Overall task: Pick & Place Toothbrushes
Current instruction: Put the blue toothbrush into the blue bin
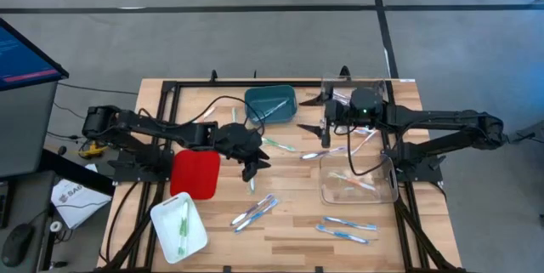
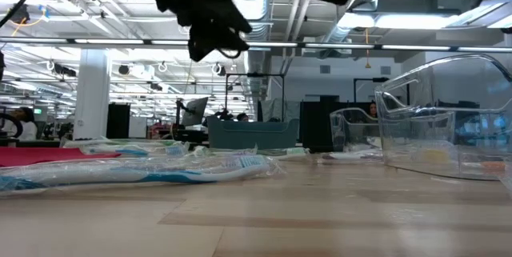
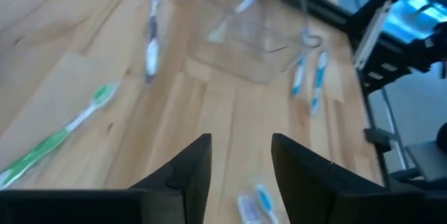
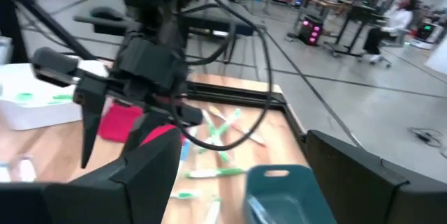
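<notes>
Fingers (image 3: pixel 194 172) of left gripper (image 1: pixel 252 171) parted with bare wood showing in the gap, nothing held. Hanging clear above the table (image 1: pixel 289 222), near its middle. Just below the tips, a green toothbrush (image 1: pixel 251 183) lying on the wood; not the same brush as the green one (image 3: pixel 59 135) seen off to one side in the left wrist view. Beyond it, a pair of blue-and-white toothbrushes (image 1: pixel 255 212) side by side. Close beside the gripper, a red tray (image 1: pixel 195 173); past that, at the table's near corner, a white tray (image 1: pixel 178 227) with green toothbrushes (image 1: pixel 182 224) inside. On the gripper's other side, behind it, a teal bin (image 1: pixel 270 105) and a scatter of green and white toothbrushes (image 1: pixel 279 144).

Right gripper (image 1: pixel 323 113) spread wide, empty, also held off the table, near the far edge just beside the teal bin. Between its fingers in the right wrist view: the left gripper, the red tray, loose green brushes and a corner of the bin. Near its tips, pink-purple toothbrushes (image 1: pixel 327 151). Next to those, a clear plastic container (image 1: pixel 357 176) holding a few toothbrushes (image 1: pixel 353 179) of mixed colours. Farther out toward the near edge, two more blue toothbrushes (image 1: pixel 348 229) lying apart from the rest.
</notes>
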Action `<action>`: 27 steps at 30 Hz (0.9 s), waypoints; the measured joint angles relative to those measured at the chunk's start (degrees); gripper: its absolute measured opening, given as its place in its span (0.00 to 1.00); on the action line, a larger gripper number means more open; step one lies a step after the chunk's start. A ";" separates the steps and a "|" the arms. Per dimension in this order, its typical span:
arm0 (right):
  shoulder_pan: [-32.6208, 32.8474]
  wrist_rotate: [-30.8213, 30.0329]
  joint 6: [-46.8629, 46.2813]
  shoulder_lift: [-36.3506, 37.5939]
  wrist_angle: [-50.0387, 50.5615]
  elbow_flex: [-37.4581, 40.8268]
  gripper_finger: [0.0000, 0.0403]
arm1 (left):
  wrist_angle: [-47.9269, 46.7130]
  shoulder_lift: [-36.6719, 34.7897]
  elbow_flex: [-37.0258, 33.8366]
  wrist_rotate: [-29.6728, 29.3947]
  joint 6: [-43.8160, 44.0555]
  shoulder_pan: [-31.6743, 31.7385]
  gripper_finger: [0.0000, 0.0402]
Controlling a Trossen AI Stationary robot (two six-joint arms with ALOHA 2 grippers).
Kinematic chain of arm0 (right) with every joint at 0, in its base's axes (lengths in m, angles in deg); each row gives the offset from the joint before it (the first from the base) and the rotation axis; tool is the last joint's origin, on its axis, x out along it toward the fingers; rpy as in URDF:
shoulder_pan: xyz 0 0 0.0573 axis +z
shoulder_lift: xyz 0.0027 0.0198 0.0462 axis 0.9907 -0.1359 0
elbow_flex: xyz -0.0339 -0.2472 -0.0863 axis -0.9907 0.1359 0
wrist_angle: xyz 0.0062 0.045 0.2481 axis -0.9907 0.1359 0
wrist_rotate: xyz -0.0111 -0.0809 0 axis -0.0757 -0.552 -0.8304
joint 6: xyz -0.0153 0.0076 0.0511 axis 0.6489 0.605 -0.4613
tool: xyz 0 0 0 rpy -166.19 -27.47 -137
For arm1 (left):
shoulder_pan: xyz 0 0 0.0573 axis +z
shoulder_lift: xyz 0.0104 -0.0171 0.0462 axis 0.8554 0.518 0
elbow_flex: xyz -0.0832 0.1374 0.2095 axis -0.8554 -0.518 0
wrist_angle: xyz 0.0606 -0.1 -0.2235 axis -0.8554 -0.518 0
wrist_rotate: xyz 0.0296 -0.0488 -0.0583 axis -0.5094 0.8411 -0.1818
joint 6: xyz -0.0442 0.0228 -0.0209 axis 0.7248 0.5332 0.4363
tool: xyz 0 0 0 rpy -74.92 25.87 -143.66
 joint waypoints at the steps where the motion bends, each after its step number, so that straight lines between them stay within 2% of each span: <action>1: 0.80 0.00 -0.61 0.00 -0.04 0.00 0.75 | 0.84 0.01 0.00 -0.52 -0.05 -0.56 0.36; 6: 4.44 0.04 -7.98 0.00 0.62 0.00 0.75 | 4.06 0.01 0.00 -3.12 -2.82 -2.38 0.36; 14: 11.70 0.05 -24.43 0.00 5.69 0.00 0.75 | 6.98 0.01 0.00 -3.52 -8.13 -2.71 0.36; 24: 24.25 0.12 -36.92 -3.48 8.55 -0.08 0.75 | 7.05 0.01 0.00 -3.04 -12.57 -2.64 0.36; 27: 28.43 -0.08 -43.80 -4.12 13.99 0.03 0.75 | 7.11 0.01 0.00 -3.04 -13.67 -2.64 0.36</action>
